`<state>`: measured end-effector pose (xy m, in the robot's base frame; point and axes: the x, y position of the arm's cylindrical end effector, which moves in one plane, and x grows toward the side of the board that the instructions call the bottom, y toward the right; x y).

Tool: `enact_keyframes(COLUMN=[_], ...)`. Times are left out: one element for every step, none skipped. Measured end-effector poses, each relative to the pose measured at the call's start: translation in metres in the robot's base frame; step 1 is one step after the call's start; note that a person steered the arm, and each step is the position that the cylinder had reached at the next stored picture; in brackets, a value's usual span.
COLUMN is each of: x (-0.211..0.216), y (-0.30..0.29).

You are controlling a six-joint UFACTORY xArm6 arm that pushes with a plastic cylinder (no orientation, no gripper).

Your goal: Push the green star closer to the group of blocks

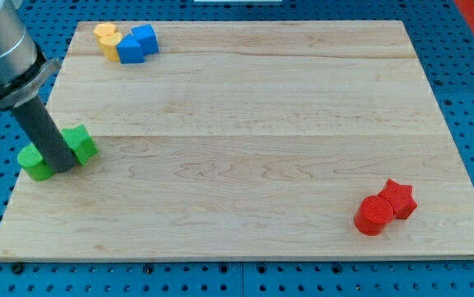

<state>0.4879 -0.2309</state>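
A green star (pixel 81 143) lies near the board's left edge. A green cylinder-like block (pixel 35 162) lies just to its left. My tip (pixel 63 167) stands between the two green blocks, touching or almost touching both; the rod hides part of each. A group sits at the top left: two yellow blocks (pixel 107 39) and two blue blocks (pixel 137 43) pressed together. A red cylinder (pixel 372 215) and a red star (pixel 399 199) sit together at the bottom right.
The wooden board (pixel 245 140) rests on a blue perforated table. The arm's grey body (pixel 2 49) fills the view's top left corner above the rod.
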Motion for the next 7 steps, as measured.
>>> enact_keyframes(x=[-0.024,-0.044,-0.071,-0.107,-0.123,-0.099,-0.12], y=[0.001,0.013,0.029,0.034,0.04,0.055,0.078])
